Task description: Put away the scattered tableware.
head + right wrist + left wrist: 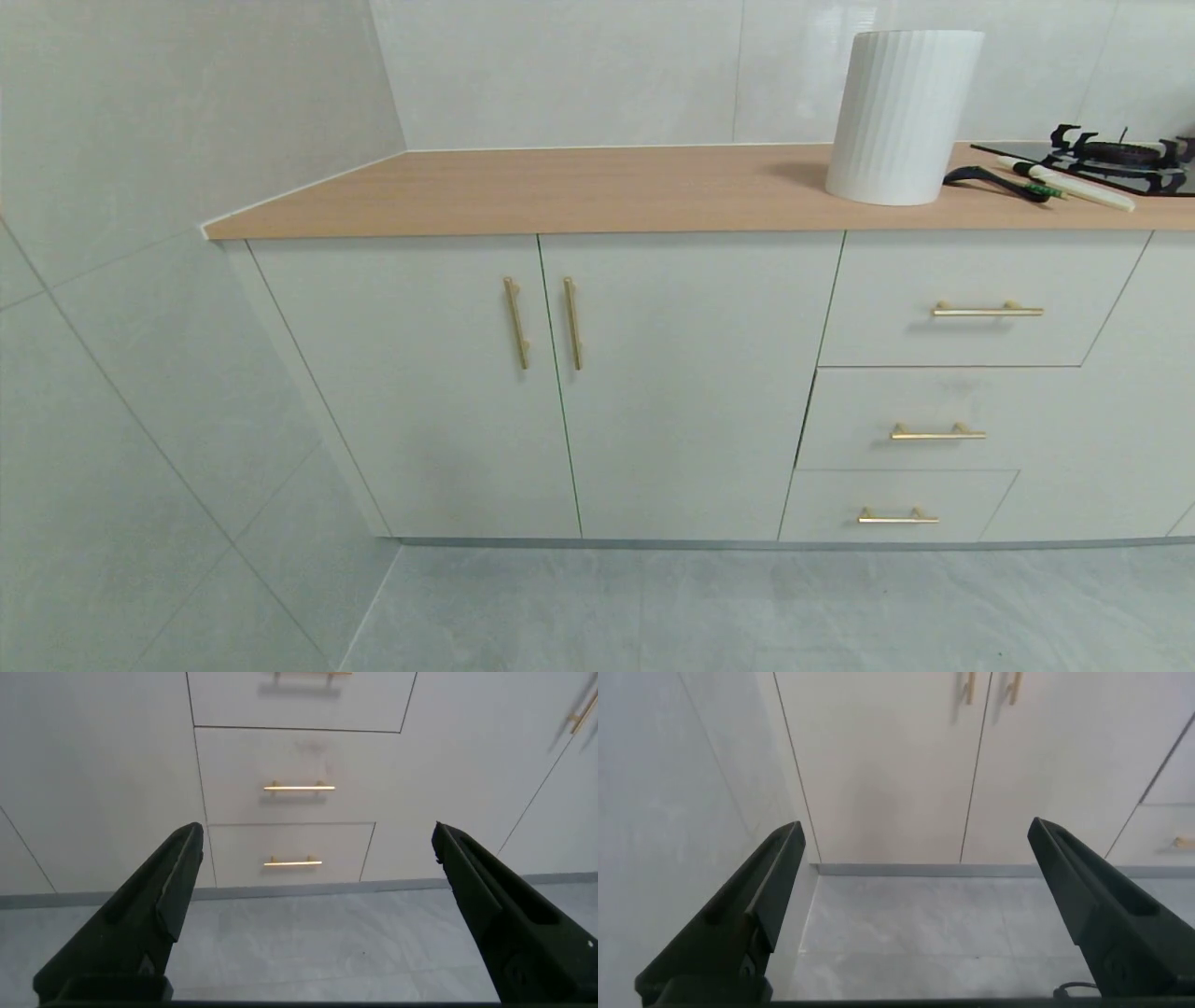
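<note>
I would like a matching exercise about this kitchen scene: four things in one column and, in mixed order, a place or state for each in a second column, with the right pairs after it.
Column A
1. white ribbed container
2. cupboard door handles
3. top drawer handle
4. left pincer

Column B
a. gold, upright
b. open, holding nothing
c. standing on the wooden countertop
d. gold, level

Pairs: 1-c, 2-a, 3-d, 4-b

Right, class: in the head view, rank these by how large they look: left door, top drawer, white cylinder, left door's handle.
1. left door
2. top drawer
3. white cylinder
4. left door's handle
</note>
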Controlling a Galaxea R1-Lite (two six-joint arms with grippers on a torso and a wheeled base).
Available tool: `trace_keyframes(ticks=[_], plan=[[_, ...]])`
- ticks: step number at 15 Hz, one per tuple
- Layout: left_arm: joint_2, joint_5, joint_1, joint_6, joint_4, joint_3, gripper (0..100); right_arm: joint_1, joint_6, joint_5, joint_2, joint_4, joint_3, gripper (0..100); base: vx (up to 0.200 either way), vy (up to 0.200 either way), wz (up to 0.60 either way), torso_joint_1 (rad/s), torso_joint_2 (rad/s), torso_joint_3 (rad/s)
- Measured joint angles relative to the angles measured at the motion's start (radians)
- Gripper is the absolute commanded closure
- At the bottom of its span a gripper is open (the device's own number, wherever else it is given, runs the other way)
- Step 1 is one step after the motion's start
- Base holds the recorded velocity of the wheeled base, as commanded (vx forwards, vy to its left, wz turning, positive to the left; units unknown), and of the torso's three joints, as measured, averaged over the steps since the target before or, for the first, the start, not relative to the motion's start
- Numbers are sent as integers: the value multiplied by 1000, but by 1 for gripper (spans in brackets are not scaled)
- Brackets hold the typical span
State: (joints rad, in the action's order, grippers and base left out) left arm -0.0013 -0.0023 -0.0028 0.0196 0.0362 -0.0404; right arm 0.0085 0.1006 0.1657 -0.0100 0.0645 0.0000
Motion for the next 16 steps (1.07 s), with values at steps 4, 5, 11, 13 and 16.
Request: trace_keyframes(ticks=[4, 5, 11, 13, 16], plan=[[0, 70, 0, 31, -3, 3, 0, -3, -18, -21, 10, 0, 0, 0, 0, 0, 0, 0, 0, 0], [0, 112, 0, 31, -12, 7, 0, -3, -29, -38, 11, -1, 0, 0, 0, 0, 0, 0, 0, 0], [1, -27, 1, 36, -37, 31, 0, -4, -31, -203, 13, -21, 0, 0, 0, 0, 0, 0, 0, 0], [1, -25, 1, 23, -39, 35, 0, -4, -32, -206, 13, -20, 0, 0, 0, 0, 0, 0, 0, 0], [1, -24, 1, -6, -47, 36, 0, -5, -30, -218, 13, -20, 0, 0, 0, 0, 0, 0, 0, 0]])
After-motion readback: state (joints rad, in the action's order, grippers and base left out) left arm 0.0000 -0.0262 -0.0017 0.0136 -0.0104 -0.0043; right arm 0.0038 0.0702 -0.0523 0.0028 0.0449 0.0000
